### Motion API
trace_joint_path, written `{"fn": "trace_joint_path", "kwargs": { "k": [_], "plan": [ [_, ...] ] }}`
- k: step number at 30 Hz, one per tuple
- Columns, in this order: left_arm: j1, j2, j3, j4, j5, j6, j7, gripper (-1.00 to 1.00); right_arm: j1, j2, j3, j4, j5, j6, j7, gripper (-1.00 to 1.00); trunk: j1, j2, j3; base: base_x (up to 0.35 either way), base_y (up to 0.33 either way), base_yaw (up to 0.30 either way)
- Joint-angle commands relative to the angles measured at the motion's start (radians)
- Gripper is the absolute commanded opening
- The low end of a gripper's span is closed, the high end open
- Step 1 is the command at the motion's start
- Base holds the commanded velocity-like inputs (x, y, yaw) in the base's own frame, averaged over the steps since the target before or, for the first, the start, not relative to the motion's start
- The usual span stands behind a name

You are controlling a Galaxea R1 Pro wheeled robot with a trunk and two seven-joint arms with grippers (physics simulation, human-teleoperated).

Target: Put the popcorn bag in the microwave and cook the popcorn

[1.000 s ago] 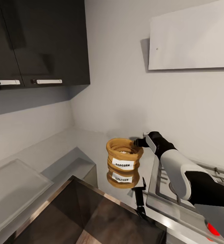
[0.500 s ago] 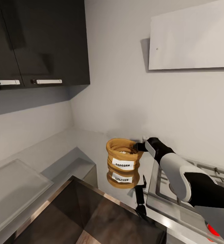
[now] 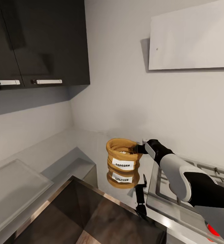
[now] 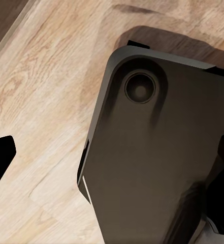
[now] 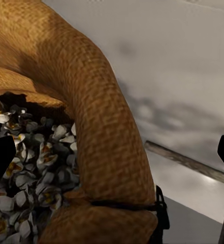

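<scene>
Your right arm has eased down and in over the last second, carrying the right claw (image 3: 138, 149) from just behind the sack onto its right-side rim, while the popcorn bag (image 3: 123, 158) itself has not shifted. Seen from the head, the bag stands upright on the steel surface (image 3: 91, 149), its label facing you and its reflection below, just beside the stovetop (image 3: 179, 196); dark wall cabinets (image 3: 40, 44) hang up at the left. You are in the pick-up step: the claw is at the rolled rim, but this view does not settle whether it has clamped. Over at your left wrist, the camera looks down at wood-grain floor (image 4: 45, 101) past a dark part of the robot's body (image 4: 142, 162); a dark fingertip shows at the frame edge, and you cannot tell that claw's state. From your right wrist, the thick burlap rim (image 5: 101, 122) runs straight between two dark fingertips (image 5: 0, 157) set wide on either side, so this claw reads as spread, straddling the rim, with pale popcorn (image 5: 35, 173) heaped inside. Your next move calls for closing squarely on that rim, then lifting straight so nothing spills.
</scene>
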Motion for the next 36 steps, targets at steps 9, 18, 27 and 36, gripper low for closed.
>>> {"fn": "trace_joint_path", "kwargs": {
  "k": [9, 18, 27, 36],
  "plan": [
    [0.0, 0.0, 0.001, -0.002, 0.002, -0.001, 0.002, 1.0, 0.001, 0.001, -0.003, 0.011, -0.002, 0.006, -0.008, -1.0, 0.0, 0.0, -0.001, 0.0, 0.0, 0.0],
    [0.0, 0.0, 0.001, -0.002, 0.002, -0.001, 0.003, 1.0, 0.001, 0.0, -0.003, 0.01, 0.0, 0.007, -0.005, -1.0, 0.0, 0.0, -0.001, 0.0, 0.0, 0.0],
    [0.0, 0.0, 0.001, -0.002, 0.003, -0.001, 0.004, 1.0, 0.001, 0.002, 0.002, -0.007, 0.008, 0.022, -0.004, -1.0, 0.0, 0.0, -0.001, 0.0, 0.0, 0.0],
    [0.0, 0.0, 0.001, -0.002, 0.003, -0.001, 0.005, 1.0, 0.001, 0.006, -0.01, -0.251, 0.002, 0.254, -0.029, -1.0, 0.0, 0.0, -0.001, 0.0, 0.0, 0.0]
  ]
}}
